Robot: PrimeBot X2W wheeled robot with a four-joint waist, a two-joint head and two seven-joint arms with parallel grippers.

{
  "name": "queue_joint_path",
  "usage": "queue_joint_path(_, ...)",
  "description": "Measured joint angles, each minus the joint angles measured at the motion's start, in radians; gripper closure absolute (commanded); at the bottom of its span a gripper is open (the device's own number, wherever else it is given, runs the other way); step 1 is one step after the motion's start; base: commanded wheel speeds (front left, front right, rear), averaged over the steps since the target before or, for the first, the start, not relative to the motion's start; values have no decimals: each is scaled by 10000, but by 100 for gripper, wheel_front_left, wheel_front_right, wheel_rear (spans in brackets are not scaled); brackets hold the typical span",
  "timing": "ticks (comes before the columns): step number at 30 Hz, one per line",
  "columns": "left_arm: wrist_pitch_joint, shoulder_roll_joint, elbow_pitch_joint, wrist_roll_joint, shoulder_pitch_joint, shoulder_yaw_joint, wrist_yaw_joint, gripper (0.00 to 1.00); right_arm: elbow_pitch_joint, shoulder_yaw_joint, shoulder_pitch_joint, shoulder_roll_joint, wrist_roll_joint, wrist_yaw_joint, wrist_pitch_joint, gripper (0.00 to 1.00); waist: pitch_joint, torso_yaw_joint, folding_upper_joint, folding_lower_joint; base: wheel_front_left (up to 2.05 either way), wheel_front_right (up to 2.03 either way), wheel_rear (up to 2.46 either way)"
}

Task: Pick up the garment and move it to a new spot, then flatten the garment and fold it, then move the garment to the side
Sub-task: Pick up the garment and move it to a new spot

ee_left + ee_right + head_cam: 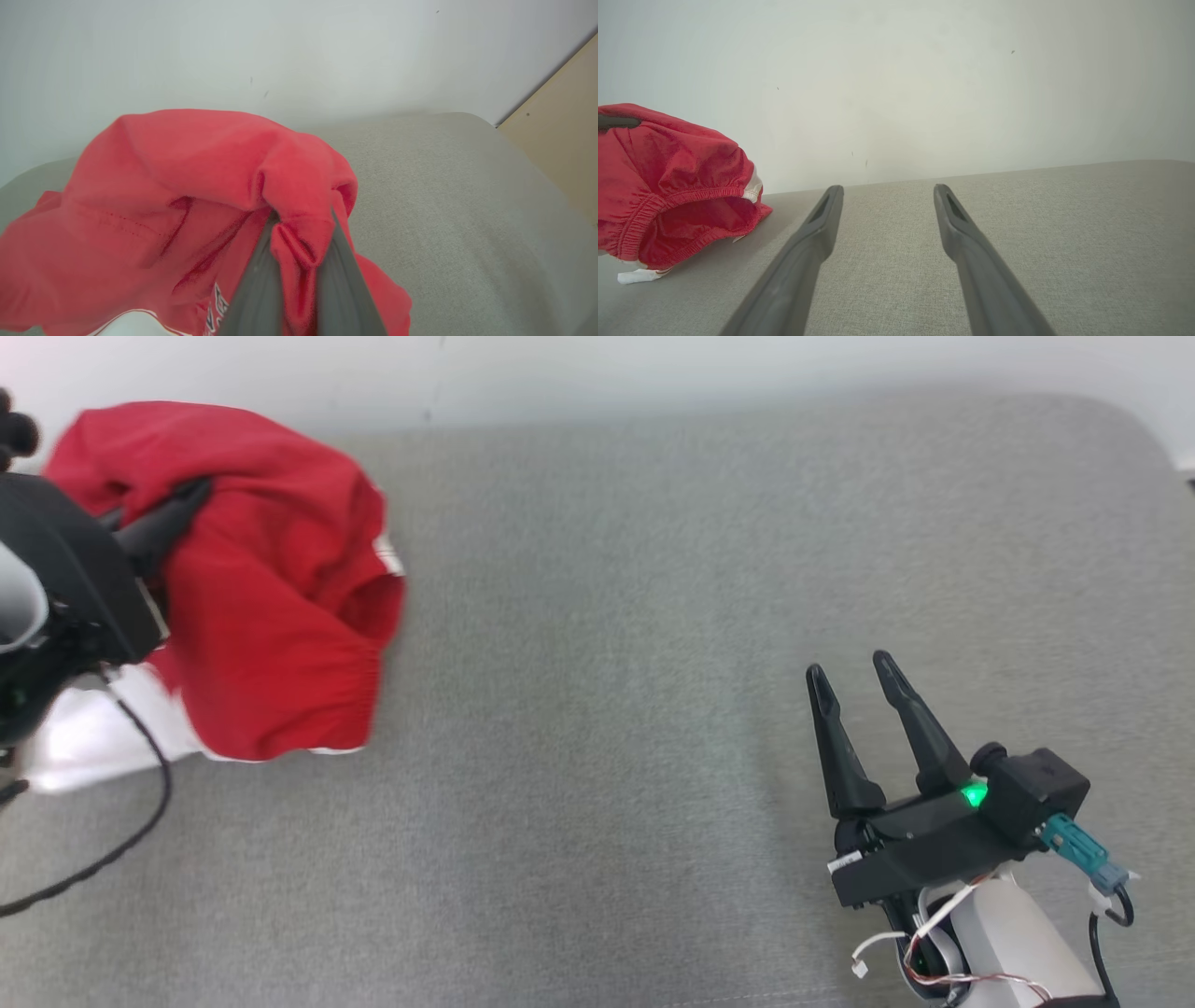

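The garment point(271, 597) is red with white trim and an elastic hem, bunched up at the far left of the grey surface. My left gripper point(191, 499) is shut on a fold of it; in the left wrist view red cloth point(299, 242) is pinched between the two dark fingers point(259, 280). The cloth hangs from that grip, and its lower part touches the surface. From the right wrist, the garment point(668, 186) shows at the left edge. My right gripper point(851, 667) stands open over the lower right of the surface, far from the garment, with nothing between its fingers point(817, 224).
The grey padded surface point(653, 616) spreads wide between the two arms. A pale wall point(597, 373) runs along its far edge. A beige panel point(565, 154) lies past the surface's rounded corner. A black cable point(140, 803) loops below my left wrist.
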State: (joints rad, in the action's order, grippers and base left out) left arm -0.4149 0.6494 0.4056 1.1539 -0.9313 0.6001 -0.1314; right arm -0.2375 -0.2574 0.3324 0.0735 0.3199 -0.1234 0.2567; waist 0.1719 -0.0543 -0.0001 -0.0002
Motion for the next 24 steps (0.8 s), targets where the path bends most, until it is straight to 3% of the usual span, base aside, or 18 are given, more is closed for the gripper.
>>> queue_joint_path(13, 533, -911, -1672, 556, 365, 583, 0, 100, 378, 36, -819, 211, 159, 0, 0, 0, -859, -756, -1, -1, 0, 0, 0)
queue_joint_path(20, 1530, -2629, -1342, 834, 1018, 834, 6, 100, 740, 176, -1016, 351, 165, 0, 0, 0, -830, -916, 0, 1, 0, 0, 0)
queue_joint_path(24, 2247, -3509, -740, 646, 1366, 1005, 318, 100, 825, 17, -979, 364, 165, 0, 0, 0, -674, -935, 1, 2, 0, 0, 0)
